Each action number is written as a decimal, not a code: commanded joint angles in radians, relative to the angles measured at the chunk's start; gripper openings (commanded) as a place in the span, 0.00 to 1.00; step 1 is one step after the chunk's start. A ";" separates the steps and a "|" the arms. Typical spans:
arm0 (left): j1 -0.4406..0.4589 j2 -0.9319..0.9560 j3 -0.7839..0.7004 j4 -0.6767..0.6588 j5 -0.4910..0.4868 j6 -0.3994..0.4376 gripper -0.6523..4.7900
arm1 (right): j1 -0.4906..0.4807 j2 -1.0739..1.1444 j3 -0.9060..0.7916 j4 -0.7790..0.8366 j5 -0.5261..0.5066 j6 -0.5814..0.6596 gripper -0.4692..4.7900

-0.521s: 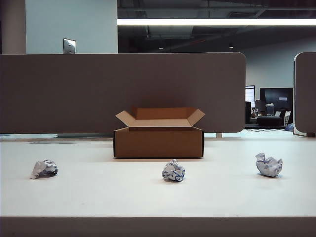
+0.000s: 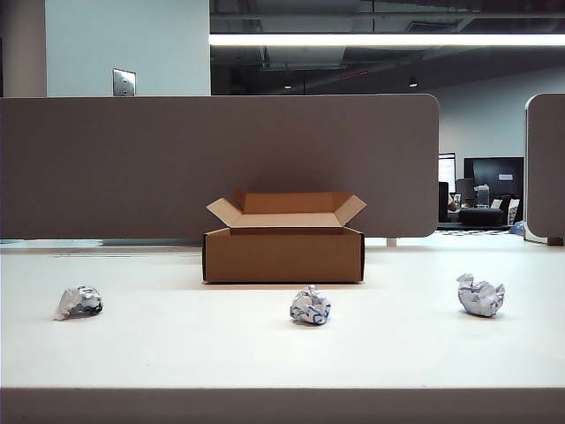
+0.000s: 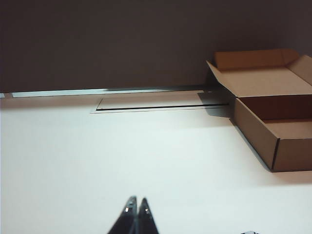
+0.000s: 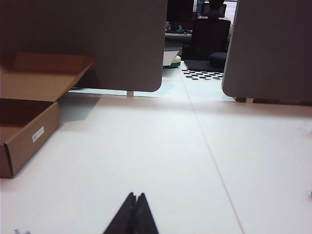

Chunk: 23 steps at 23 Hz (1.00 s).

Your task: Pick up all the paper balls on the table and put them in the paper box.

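We see 3 paper balls lying on the white table (image 2: 177,344), none yet collected: the left paper ball (image 2: 79,302), the middle paper ball (image 2: 310,306) just in front of the box, and the right paper ball (image 2: 480,296). The paper box (image 2: 282,252) sits behind them at the center, its 4 flaps folded out and its mouth clear, backed by the grey-brown partition panel (image 2: 221,163).

Neither arm shows in the exterior view. In the wrist views, the left gripper (image 3: 135,212) and the right gripper (image 4: 135,209) each hover well above bare tabletop, fingers pressed together and holding nothing. The box shows off to the side of each wrist view.

We judge the task to be at its very start, with no ball approached. The next move calls for one gripper to part its fingers, travel to the nearest ball, and come down around it. The crumpled paper is light and may skid if nudged, so we would want a centered descent.
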 commanded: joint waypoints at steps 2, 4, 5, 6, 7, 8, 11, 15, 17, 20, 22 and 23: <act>0.002 0.001 0.097 0.006 0.003 -0.093 0.11 | 0.009 -0.002 0.028 0.069 -0.003 0.150 0.09; 0.002 0.001 0.158 -0.023 0.002 -0.090 0.11 | 0.016 -0.002 0.068 0.070 0.008 0.150 0.09; 0.002 0.003 0.186 -0.044 0.000 -0.088 0.11 | 0.020 -0.001 0.094 0.071 0.008 0.150 0.08; 0.002 0.018 0.246 -0.099 -0.001 -0.088 0.11 | 0.021 0.004 0.143 0.069 0.015 0.152 0.08; 0.002 0.042 0.296 -0.150 0.001 -0.088 0.11 | 0.021 0.024 0.203 0.045 0.016 0.175 0.08; 0.002 0.061 0.325 -0.176 0.008 -0.088 0.11 | 0.021 0.047 0.246 0.022 0.015 0.180 0.08; 0.002 0.121 0.393 -0.216 0.069 -0.090 0.11 | 0.021 0.140 0.363 -0.045 0.014 0.174 0.08; 0.002 0.223 0.469 -0.224 0.148 -0.092 0.11 | 0.021 0.334 0.510 -0.091 0.003 0.160 0.08; 0.002 0.302 0.503 -0.225 0.185 -0.091 0.11 | 0.021 0.488 0.598 -0.089 0.003 0.157 0.08; 0.002 0.389 0.518 -0.203 0.184 -0.079 0.11 | 0.028 0.621 0.686 -0.100 0.003 0.156 0.08; 0.002 0.459 0.518 -0.153 0.202 -0.058 0.11 | 0.041 0.696 0.739 -0.125 0.003 0.135 0.08; 0.002 0.491 0.520 -0.132 0.222 -0.045 0.11 | 0.052 0.739 0.768 -0.142 0.003 0.107 0.08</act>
